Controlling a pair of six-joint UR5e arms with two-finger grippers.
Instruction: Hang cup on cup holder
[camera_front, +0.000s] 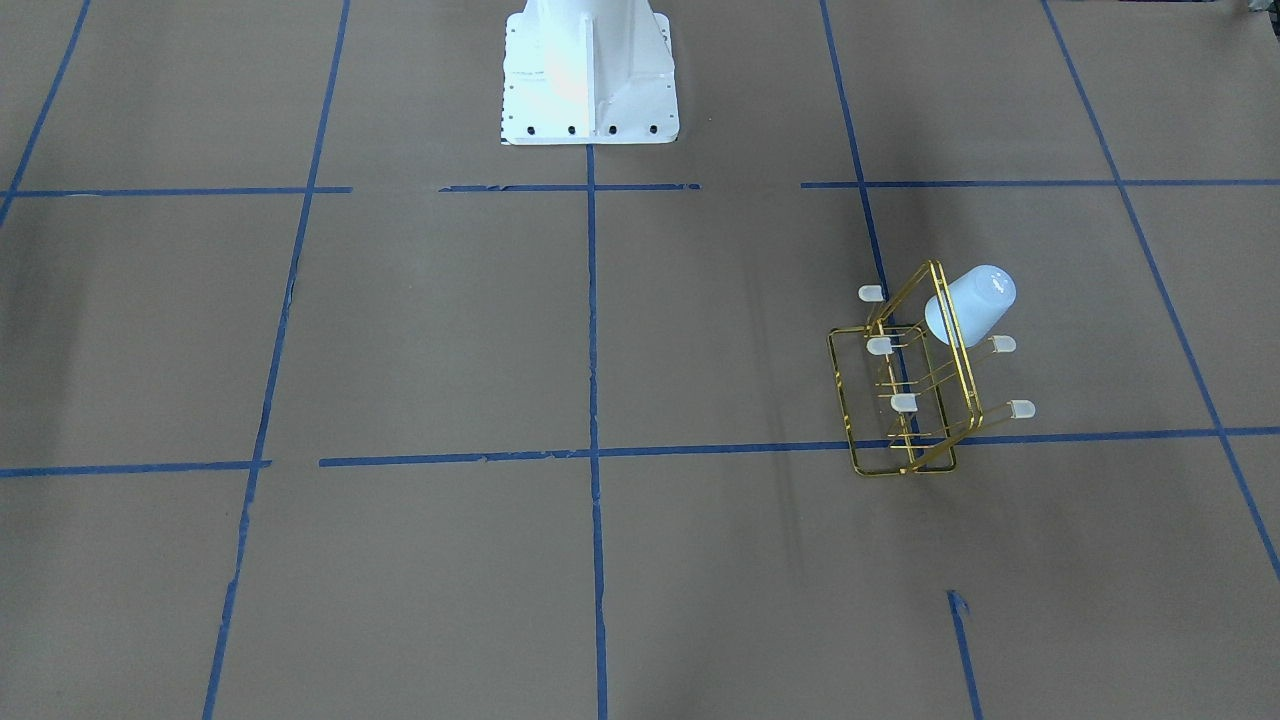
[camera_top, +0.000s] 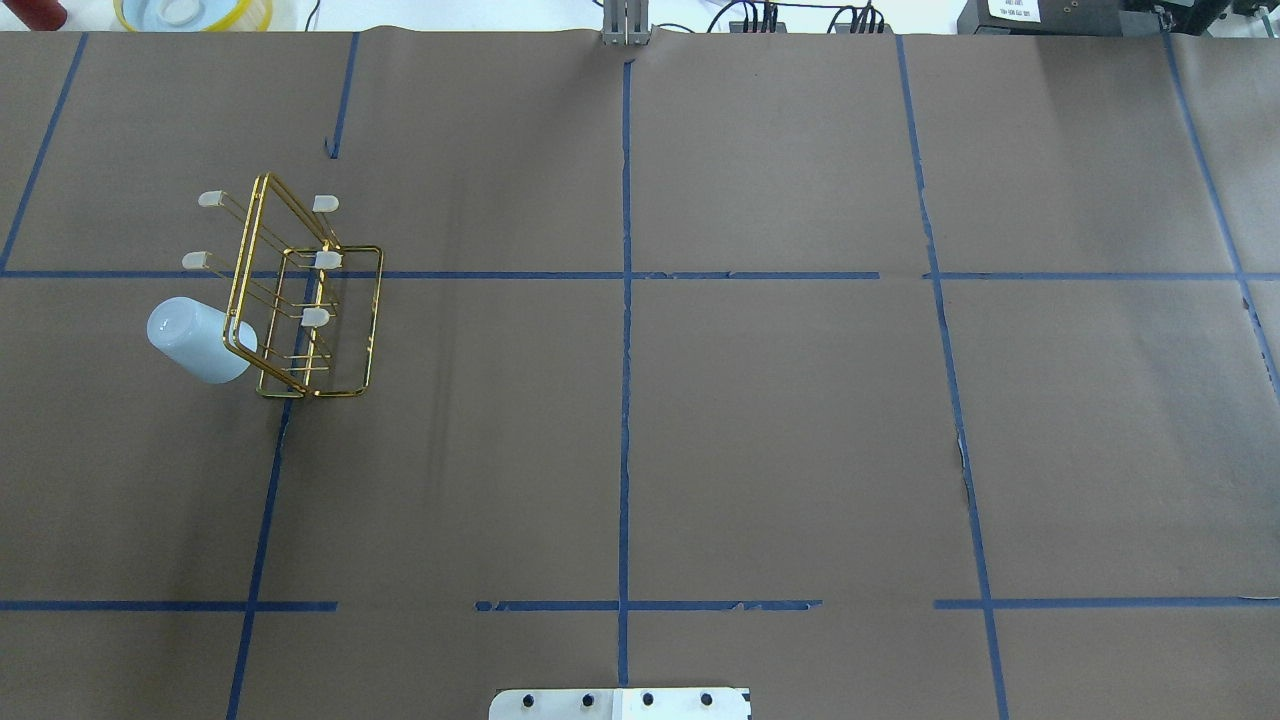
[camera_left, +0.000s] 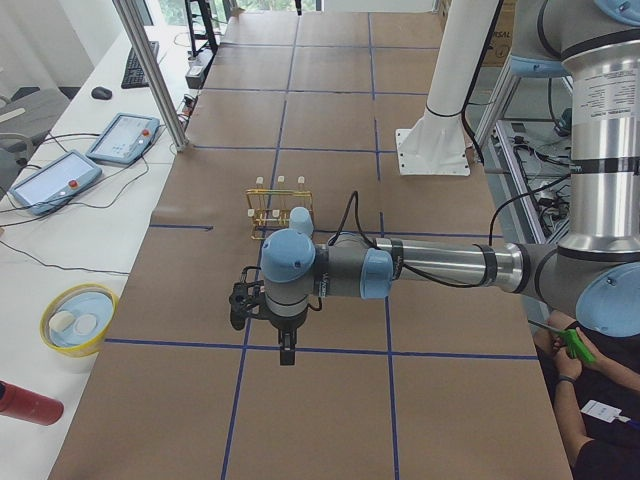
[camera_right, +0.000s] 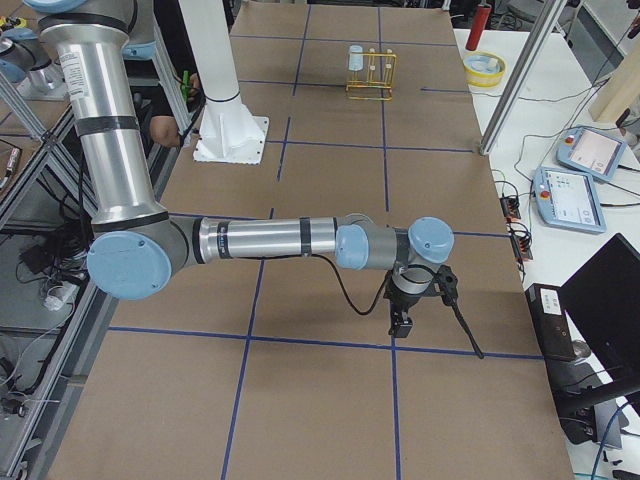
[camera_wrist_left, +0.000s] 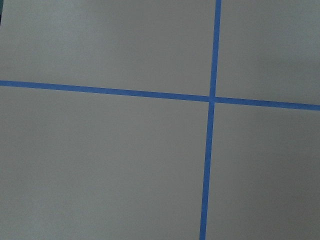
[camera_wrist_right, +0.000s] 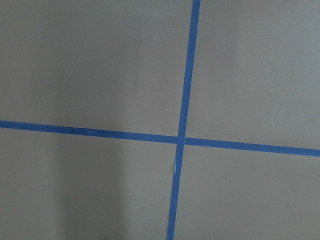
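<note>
The pale blue-white cup (camera_front: 972, 300) sits mouth-down and tilted on a prong of the gold wire cup holder (camera_front: 905, 400), its closed base pointing up and outward. In the overhead view the cup (camera_top: 198, 340) is on the left side of the cup holder (camera_top: 300, 300). Several whitish prong caps stand bare. My left gripper (camera_left: 287, 350) shows only in the left side view, far from the holder, pointing down over the paper. My right gripper (camera_right: 400, 325) shows in the right side view and just at the top edge of the left side view, also far from it. I cannot tell whether either is open or shut. Both wrist views show only brown paper and blue tape.
The white robot base (camera_front: 588, 75) stands at the table's middle edge. A yellow-rimmed bowl (camera_left: 78, 318) and a red object (camera_left: 20, 403) lie on the side bench. Tablets (camera_right: 570, 195) lie on the operators' bench. A metal post (camera_left: 150, 70) rises at the table's edge.
</note>
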